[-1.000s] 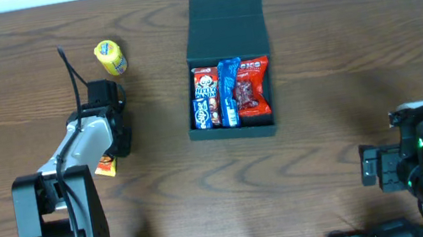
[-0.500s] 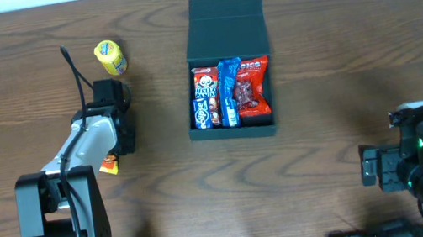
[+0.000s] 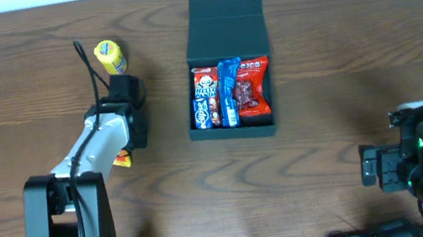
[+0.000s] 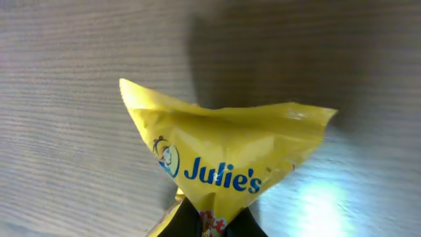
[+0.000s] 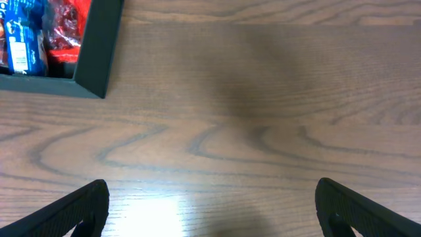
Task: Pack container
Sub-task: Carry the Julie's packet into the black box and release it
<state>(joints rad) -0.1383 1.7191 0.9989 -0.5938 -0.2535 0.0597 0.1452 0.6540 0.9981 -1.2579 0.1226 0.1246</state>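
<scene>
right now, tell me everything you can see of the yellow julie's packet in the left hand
The Julie's packet is a glossy yellow plastic pouch with blue "Julie's" lettering, a small round face logo and red print low down. Its far edge is creased and bowed, corners flaring. The left hand pinches its lower end between dark fingers, holding it out over the wood table; nothing else seems to touch it. Overhead, only a yellow-orange corner shows under the arm, left of the container.

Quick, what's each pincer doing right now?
Left pincer: shut on the crinkled yellow Julie's snack packet.
Right pincer: open, holding nothing.
</scene>
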